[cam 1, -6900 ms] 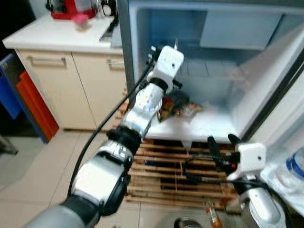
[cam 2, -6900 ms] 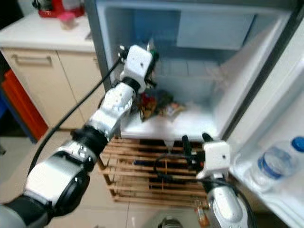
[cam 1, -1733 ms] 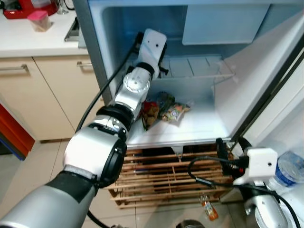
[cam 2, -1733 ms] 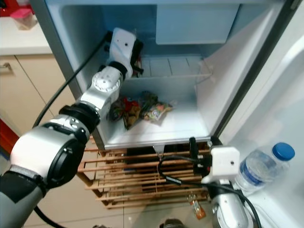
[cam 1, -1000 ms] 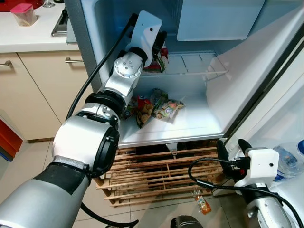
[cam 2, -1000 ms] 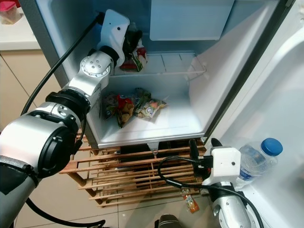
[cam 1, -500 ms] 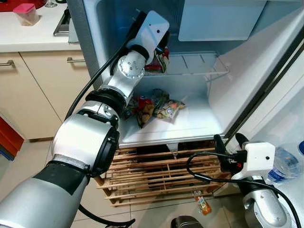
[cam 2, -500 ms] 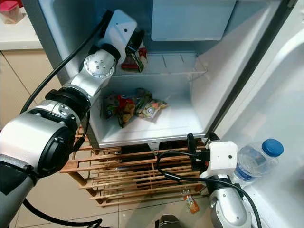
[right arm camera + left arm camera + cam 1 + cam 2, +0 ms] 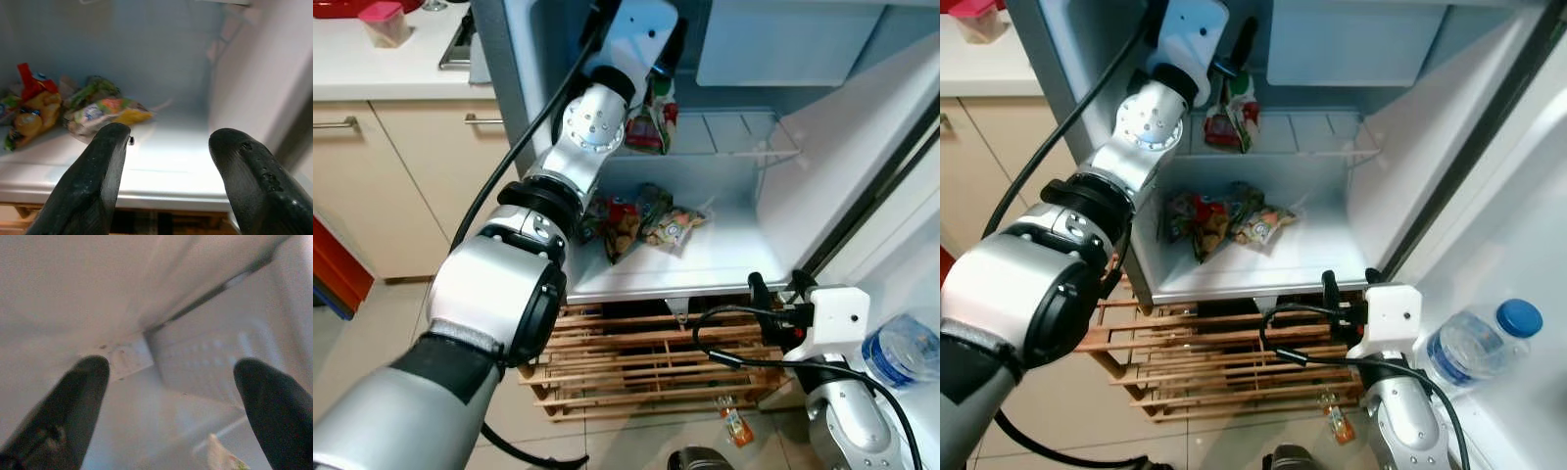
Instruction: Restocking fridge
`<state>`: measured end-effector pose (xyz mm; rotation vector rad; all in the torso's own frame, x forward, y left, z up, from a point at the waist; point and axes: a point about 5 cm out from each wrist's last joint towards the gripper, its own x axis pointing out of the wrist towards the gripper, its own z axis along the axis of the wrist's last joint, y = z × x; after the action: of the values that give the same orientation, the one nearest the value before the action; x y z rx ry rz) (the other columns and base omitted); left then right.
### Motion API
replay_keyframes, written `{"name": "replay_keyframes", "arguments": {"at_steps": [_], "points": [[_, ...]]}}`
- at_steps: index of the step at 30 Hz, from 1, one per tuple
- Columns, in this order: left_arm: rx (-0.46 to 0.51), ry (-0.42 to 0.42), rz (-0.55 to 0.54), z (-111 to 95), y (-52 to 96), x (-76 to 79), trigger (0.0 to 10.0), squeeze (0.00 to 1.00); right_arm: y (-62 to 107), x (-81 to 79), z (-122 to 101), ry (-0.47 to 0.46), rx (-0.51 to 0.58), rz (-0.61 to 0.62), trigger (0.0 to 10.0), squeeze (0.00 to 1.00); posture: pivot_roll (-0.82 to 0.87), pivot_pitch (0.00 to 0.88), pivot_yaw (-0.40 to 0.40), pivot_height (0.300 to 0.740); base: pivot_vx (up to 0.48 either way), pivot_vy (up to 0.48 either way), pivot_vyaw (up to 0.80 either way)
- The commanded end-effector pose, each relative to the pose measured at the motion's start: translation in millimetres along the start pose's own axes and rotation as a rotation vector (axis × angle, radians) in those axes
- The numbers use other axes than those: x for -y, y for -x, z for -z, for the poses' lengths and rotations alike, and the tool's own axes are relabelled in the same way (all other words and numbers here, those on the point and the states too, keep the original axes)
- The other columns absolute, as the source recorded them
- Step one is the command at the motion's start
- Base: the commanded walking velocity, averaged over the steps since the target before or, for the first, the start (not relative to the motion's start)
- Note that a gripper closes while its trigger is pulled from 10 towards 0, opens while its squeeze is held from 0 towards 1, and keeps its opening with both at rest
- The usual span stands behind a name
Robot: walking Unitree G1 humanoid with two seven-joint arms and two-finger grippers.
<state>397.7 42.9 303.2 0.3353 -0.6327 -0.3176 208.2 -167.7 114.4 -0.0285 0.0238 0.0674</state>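
kitchen floor tiles (image 9: 372,333) run beneath us, with cream cabinets (image 9: 401,166) under a white table (image 9: 391,59) at our ten o'clock and an open fridge (image 9: 744,225) straight ahead at twelve. our left tool (image 9: 658,61) is raised high inside the fridge, at the upper wire shelf (image 9: 744,137), and a red and green snack packet (image 9: 651,122) rests on the shelf just below it; in the left wrist view its two fingers (image 9: 73,406) stand wide apart with a pale corner of the packet low between them, so the packet is not gripped but merely resting there. on the white fridge floor (image 9: 1312,255) lies a heap of colourful snack bags (image 9: 1219,220), toward the left wall. our right tool (image 9: 773,294) hovers low at four o'clock, just outside the front edge of the fridge floor, its fingers (image 9: 102,176) spread apart and holding nothing, aimed at the bare fridge floor to the right of the bags. a wooden slatted rack (image 9: 646,362) sits under the fridge, with a small orange bottle (image 9: 732,423) on the tiles beside it. a water bottle (image 9: 1474,343) with a blue cap stands in the door shelf at three o'clock.
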Motion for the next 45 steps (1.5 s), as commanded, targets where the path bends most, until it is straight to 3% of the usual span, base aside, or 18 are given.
{"name": "replay_keyframes", "arguments": {"at_steps": [1, 4, 6, 10, 15, 16, 17, 18, 20, 22, 26, 29, 32, 34, 35, 38, 41, 45], "points": [[0.126, 0.039, -0.007, -21.6, -3.9, -5.0, 10.0, 0.0, -3.5, -2.6, -0.5, -0.002, 0.014, -0.009, 10.0, 0.0, -0.2, 0.0, -0.012, 0.74, 0.0, 0.0, 0.0], [0.184, 0.039, 0.032, -25.1, 11.1, -1.4, 10.0, 0.0, -9.8, -5.4, -1.9, -0.011, 0.032, -0.019, 10.0, 0.0, -0.17, 0.0, -0.013, 0.74, 0.0, 0.0, 0.0], [0.183, 0.047, 0.049, -24.7, 14.4, 1.5, 10.0, 0.0, -11.2, -5.3, -1.5, -0.013, 0.033, -0.021, 10.0, 0.0, -0.17, 0.0, -0.015, 0.74, 0.0, 0.0, 0.0], [0.167, 0.11, 0.151, -21.6, 39.3, 18.7, 10.0, 0.0, -26.1, -4.1, -0.8, -0.016, 0.06, -0.042, 10.0, 0.0, -0.12, 0.0, -0.032, 0.74, 0.0, 0.0, 0.0], [0.186, 0.15, 0.198, -27.9, 55.6, 25.4, 10.0, 0.0, -34.0, -4.6, 1.0, -0.014, 0.069, -0.053, 10.0, 0.0, -0.09, 0.0, -0.038, 0.74, 0.0, 0.0, 0.0], [0.192, 0.165, 0.229, -31.8, 68.2, 27.4, 10.0, 0.0, -35.3, -5.2, 1.6, -0.016, 0.073, -0.055, 10.0, 0.0, -0.08, 0.0, -0.037, 0.74, 0.0, 0.0, 0.0], [0.192, 0.165, 0.229, -31.8, 68.2, 27.4, 10.0, 0.0, -35.3, -5.2, 1.6, -0.016, 0.073, -0.055, 10.0, 0.0, -0.08, 0.0, -0.037, 0.74, 0.0, 0.0, 0.0], [0.176, 0.181, 0.257, -30.2, 82.2, 29.5, 10.0, 0.0, -37.0, -6.0, 2.0, -0.018, 0.079, -0.06, 10.0, 0.0, -0.07, 0.0, -0.035, 0.74, 0.0, 0.0, 0.0], [0.162, 0.188, 0.268, -28.2, 88.6, 30.4, 10.0, 0.0, -37.8, -6.2, 2.2, -0.018, 0.082, -0.062, 10.0, 0.0, -0.07, 0.0, -0.035, 0.74, 0.0, 0.0, 0.0], [0.07, 0.232, 0.303, -12.6, 118.0, 36.4, 10.0, 0.0, -41.8, -5.1, 6.0, -0.021, 0.089, -0.061, 10.0, 0.0, -0.04, 0.0, -0.032, 0.74, 0.0, 0.0, 0.0], [-0.032, 0.349, 0.273, 0.2, 131.4, 40.7, 10.0, 0.0, -49.5, -6.4, 14.6, -0.045, 0.084, -0.047, 10.0, 0.0, 0.0, 0.0, -0.01, 0.74, 0.0, 0.0, 0.0], [-0.183, 0.302, 0.228, 37.4, 154.1, 23.2, 10.0, 0.0, -63.2, -10.2, 16.7, -0.09, 0.089, -0.012, 10.0, 0.0, 0.01, 0.0, 0.009, 0.74, 0.0, 0.0, 0.0], [-0.413, 0.286, 0.175, 78.6, 201.3, 12.3, 10.0, 0.0, -67.8, -0.6, 21.0, -0.147, 0.074, 0.043, 10.0, 0.0, 0.0, 0.0, 0.024, 0.74, 0.0, 0.0, 0.0], [-0.444, 0.303, 0.151, 82.0, 207.8, 12.7, 10.0, 0.0, -67.1, 4.5, 23.9, -0.146, 0.067, 0.054, 10.0, 0.0, 0.0, 0.0, 0.025, 0.74, 0.0, 0.0, 0.0], [-0.506, 0.297, 0.053, 88.1, 216.6, 6.3, 10.0, 0.0, -66.3, 12.8, 29.8, -0.133, 0.053, 0.086, 10.0, 0.0, 0.0, 0.0, 0.022, 0.74, 0.0, 0.0, 0.0], [-0.499, 0.3, -0.017, 83.3, 209.5, 2.4, 10.0, 0.0, -67.6, 18.7, 27.1, -0.137, 0.067, 0.118, 10.0, 0.0, 0.0, 0.0, 0.019, 0.74, 0.0, 0.0, 0.0], [-0.473, 0.333, -0.011, 78.2, 192.3, 8.5, 10.0, 0.0, -71.5, 22.6, 21.9, -0.111, 0.093, 0.111, 10.0, 0.0, -0.02, 0.0, 0.022, 0.74, -0.131, -0.08, 0.0], [-0.436, 0.34, 0.008, 73.4, 185.4, 11.2, 10.0, 0.0, -73.4, 27.4, 18.3, -0.092, 0.108, 0.114, 10.0, 0.0, -0.02, 0.0, 0.026, 0.74, -0.411, -0.24, 0.0]]}}
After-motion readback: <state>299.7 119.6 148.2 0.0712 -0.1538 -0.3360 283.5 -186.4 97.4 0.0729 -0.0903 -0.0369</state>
